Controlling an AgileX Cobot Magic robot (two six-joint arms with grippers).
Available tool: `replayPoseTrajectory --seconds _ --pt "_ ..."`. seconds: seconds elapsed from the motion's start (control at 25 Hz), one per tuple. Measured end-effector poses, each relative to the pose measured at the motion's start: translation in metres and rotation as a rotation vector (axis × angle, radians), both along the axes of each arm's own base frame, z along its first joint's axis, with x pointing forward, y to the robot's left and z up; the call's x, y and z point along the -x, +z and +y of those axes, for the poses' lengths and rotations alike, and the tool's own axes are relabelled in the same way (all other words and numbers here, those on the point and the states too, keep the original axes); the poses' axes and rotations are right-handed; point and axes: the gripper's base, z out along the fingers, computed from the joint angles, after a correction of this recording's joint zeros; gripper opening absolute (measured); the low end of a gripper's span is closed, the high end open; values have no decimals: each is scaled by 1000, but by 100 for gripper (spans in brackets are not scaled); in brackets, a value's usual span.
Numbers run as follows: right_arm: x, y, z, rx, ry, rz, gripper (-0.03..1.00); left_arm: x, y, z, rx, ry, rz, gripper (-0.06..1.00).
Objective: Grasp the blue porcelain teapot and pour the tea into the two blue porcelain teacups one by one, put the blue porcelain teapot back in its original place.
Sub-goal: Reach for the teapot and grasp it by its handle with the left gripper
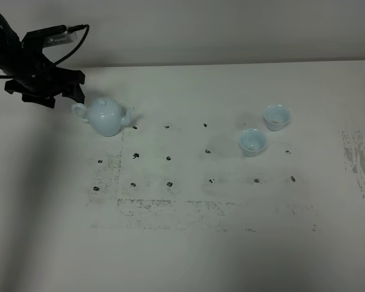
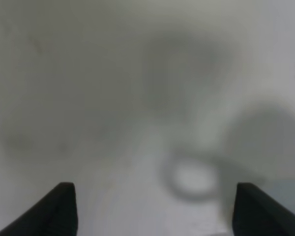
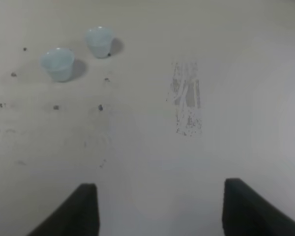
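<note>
The blue porcelain teapot [image 1: 106,115] stands upright on the table at the left, its loop handle toward my left gripper and its spout to the right. My left gripper [image 1: 68,91] is open just behind and left of the handle. In the blurred left wrist view the left gripper [image 2: 155,211] is open with a ring shape, likely the handle [image 2: 191,179], between the fingers. The two blue porcelain teacups [image 1: 253,141] [image 1: 276,117] stand side by side at the right. My right gripper [image 3: 160,211] is open and empty, well away from the cups [image 3: 57,64] [image 3: 99,41].
The white table [image 1: 188,243] carries a grid of small black marks [image 1: 169,158] and a worn grey scuff at the right [image 1: 360,161], which also shows in the right wrist view [image 3: 187,103]. The table's far edge meets a pale wall [image 1: 231,30].
</note>
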Motion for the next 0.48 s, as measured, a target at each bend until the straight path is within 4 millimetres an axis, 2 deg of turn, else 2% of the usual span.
replayPoseTrajectory --seconds 0.48 --pt "0 0 0 0 0 0 52 11 -2 -1 -5 -80 107 6"
